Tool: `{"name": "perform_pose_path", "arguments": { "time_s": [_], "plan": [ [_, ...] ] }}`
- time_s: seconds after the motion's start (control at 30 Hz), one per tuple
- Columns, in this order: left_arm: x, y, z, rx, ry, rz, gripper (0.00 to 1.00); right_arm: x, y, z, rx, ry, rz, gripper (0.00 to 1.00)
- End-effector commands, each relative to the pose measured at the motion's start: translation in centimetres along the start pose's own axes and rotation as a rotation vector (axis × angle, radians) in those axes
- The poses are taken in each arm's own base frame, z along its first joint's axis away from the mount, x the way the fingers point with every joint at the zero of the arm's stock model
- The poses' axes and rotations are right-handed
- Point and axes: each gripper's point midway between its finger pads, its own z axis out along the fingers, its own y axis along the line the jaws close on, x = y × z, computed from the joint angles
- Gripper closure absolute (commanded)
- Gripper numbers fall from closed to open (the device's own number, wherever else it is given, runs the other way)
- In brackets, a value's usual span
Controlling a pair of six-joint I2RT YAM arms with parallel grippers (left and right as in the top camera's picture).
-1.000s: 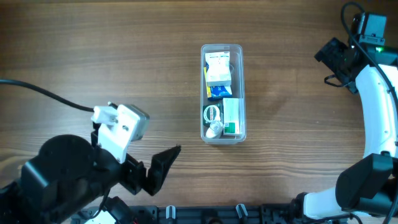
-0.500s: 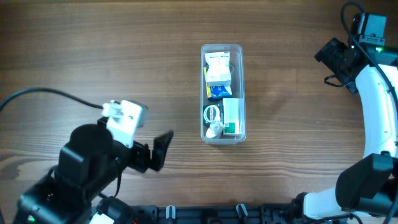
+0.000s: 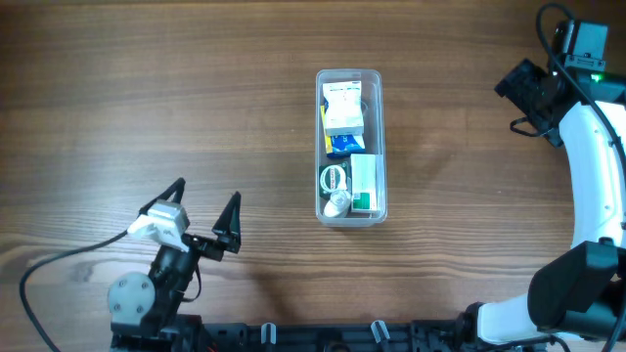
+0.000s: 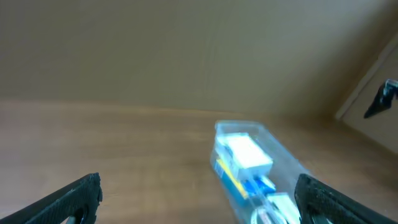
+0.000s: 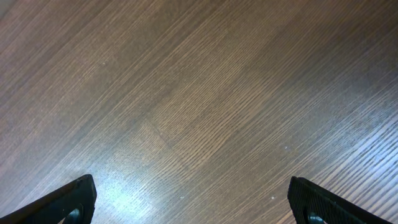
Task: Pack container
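Observation:
The container, a long clear plastic tub, stands upright at the table's middle. It holds a white box, a blue and yellow pack, a green and white box and a small round item. It also shows in the left wrist view, blurred. My left gripper is open and empty near the front left, well away from the container; its fingertips show in the left wrist view. My right gripper is open and empty above bare wood; in the overhead view it sits at the far right.
The wooden table stretches around the container. A black cable trails from the left arm at the front left. A rail with clips runs along the front edge.
My left arm has moved a little away from the front edge and dropped lower, its open fingers now pointing away from me. The right arm and the container have not moved.

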Motion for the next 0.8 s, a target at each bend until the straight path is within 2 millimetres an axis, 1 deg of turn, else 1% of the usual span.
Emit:
{"name": "perform_pose_path", "arguments": {
  "time_s": [0.0, 0.07, 0.23, 0.3, 0.43, 0.5, 0.57, 0.7, 0.77],
  "plan": [
    [0.1, 0.9, -0.2, -0.028, -0.052, 0.026, 0.0, 0.0, -0.2, 0.3, 0.018, -0.003, 0.006, 0.0],
    [0.5, 1.1, 0.0, -0.032, -0.061, 0.029, 0.0, 0.0, -0.2, 0.3, 0.018, -0.003, 0.006, 0.0],
    [0.4, 1.3, 0.4, -0.023, -0.127, 0.047, 0.0, 0.0, -0.2, 0.3, 0.018, -0.003, 0.006, 0.0],
    [0.7, 1.4, 0.5, -0.023, -0.137, 0.049, 0.0, 0.0, -0.2, 0.3, 0.018, -0.003, 0.006, 0.0],
    [2.1, 2.3, 0.7, -0.052, -0.11, 0.042, 0.0, 0.0, -0.2, 0.3, 0.018, -0.003, 0.006, 0.0],
    [3.1, 3.0, 0.9, -0.075, -0.092, 0.036, 0.0, 0.0, -0.2, 0.3, 0.018, -0.003, 0.006, 0.0],
    [4.3, 3.3, 1.0, -0.08, -0.062, 0.028, 0.0, 0.0, -0.2, 0.3, 0.018, -0.003, 0.006, 0.0],
    [4.4, 3.3, 1.0, -0.081, -0.056, 0.026, 0.0, 0.0, -0.2, 0.3, 0.018, -0.003, 0.006, 0.0],
    [5.3, 3.4, 1.1, -0.086, -0.021, 0.016, 0.0, 0.0, -0.2, 0.3, 0.018, -0.003, 0.006, 0.0]
  ]
}}
